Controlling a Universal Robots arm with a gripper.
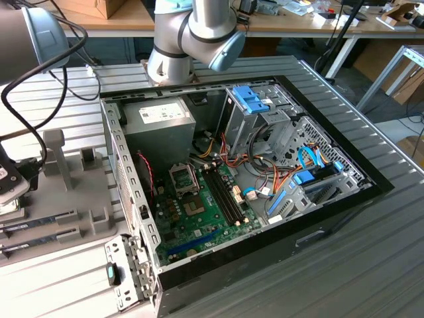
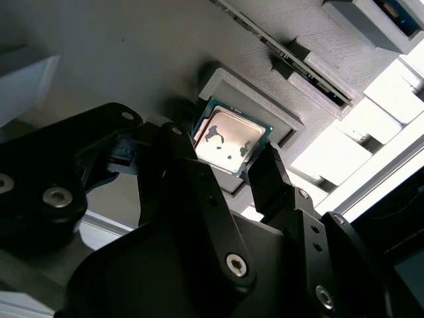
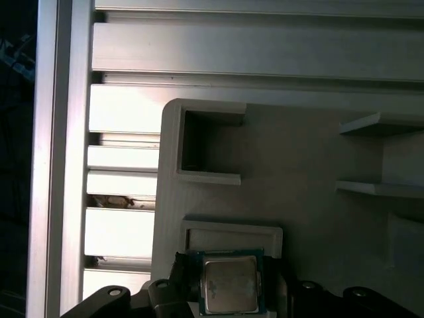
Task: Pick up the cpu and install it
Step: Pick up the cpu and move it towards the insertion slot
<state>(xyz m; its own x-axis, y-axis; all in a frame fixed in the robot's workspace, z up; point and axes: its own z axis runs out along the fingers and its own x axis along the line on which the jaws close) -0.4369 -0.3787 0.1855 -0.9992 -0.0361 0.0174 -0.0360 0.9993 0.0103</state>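
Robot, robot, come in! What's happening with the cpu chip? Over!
Hand right at the cpu, over the gray holder. Grip not confirmed. Nothing seen blocking the cpu. Over.

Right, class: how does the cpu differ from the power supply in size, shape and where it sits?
Size: the cpu is a small chip; the power supply is a far bigger box.
Shape: the cpu is flat and square; the power supply is deep and blocky.
Place: the cpu lies on a grey holder; the power supply sits in a corner of the case.
Both show grey metal tops.
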